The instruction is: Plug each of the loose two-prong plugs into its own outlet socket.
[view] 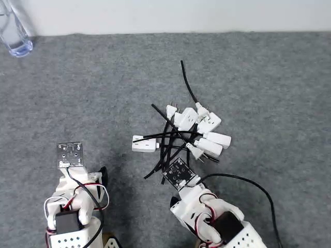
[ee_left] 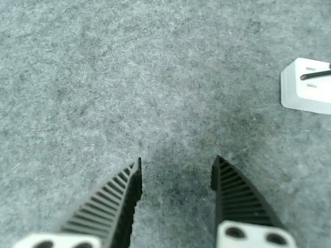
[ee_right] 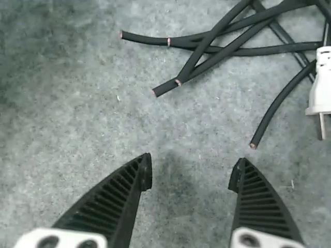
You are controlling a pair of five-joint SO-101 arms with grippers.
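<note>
- Grey carpet (view: 103,77) covers the table. High view: white plugs (view: 207,132) and outlets (view: 144,143) lie tangled with black cords (view: 170,147), just ahead of the right arm (view: 207,212).
- Left wrist view: left gripper (ee_left: 178,161) is wide apart, empty, over carpet. One outlet (ee_left: 307,93) sits near, not touching.
- Right wrist view: right gripper (ee_right: 194,157) is wide apart, empty, by cord ends. A plug (ee_right: 321,77) looks small, light, hard; grab its white body, not the bendy cord.

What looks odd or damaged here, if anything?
The black cords are short cut-off stubs with bare ends, tangled in one heap with the white plugs. One socket block lies at the heap's edge. Nothing is spilled.
</note>
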